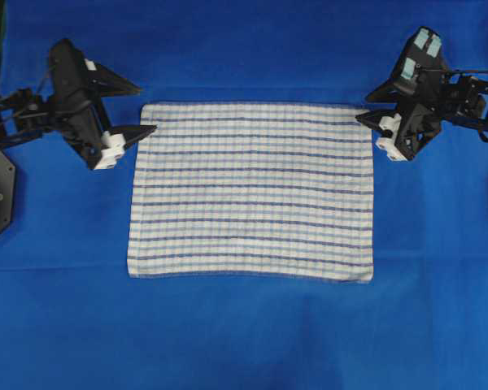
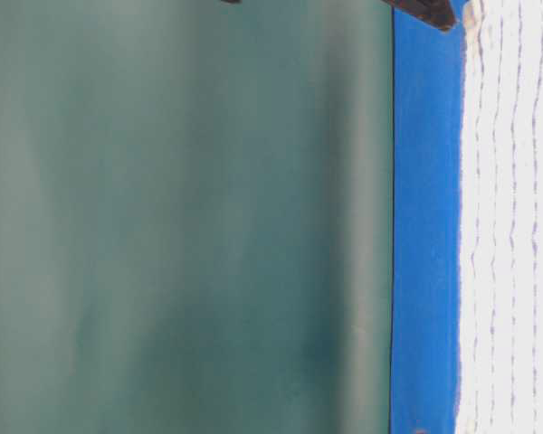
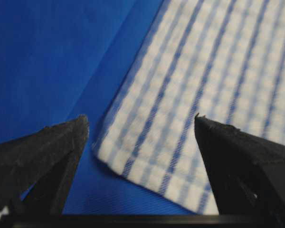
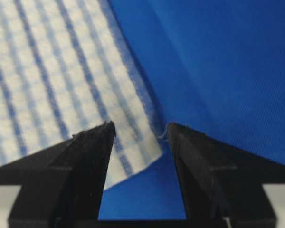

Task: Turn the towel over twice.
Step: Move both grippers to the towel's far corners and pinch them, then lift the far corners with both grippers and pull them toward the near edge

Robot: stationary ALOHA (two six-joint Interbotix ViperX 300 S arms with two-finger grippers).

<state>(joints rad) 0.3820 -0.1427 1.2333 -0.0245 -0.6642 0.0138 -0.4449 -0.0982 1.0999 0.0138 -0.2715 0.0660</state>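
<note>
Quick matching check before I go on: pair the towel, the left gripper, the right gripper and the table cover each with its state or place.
Things:
1. towel
2. left gripper
3. right gripper
4. table cover

States:
A. plain blue, under everything
B. open at the towel's far right corner
C. flat, spread out, striped
D. open at the towel's far left corner

Pairs: 1-C, 2-D, 3-B, 4-A
</note>
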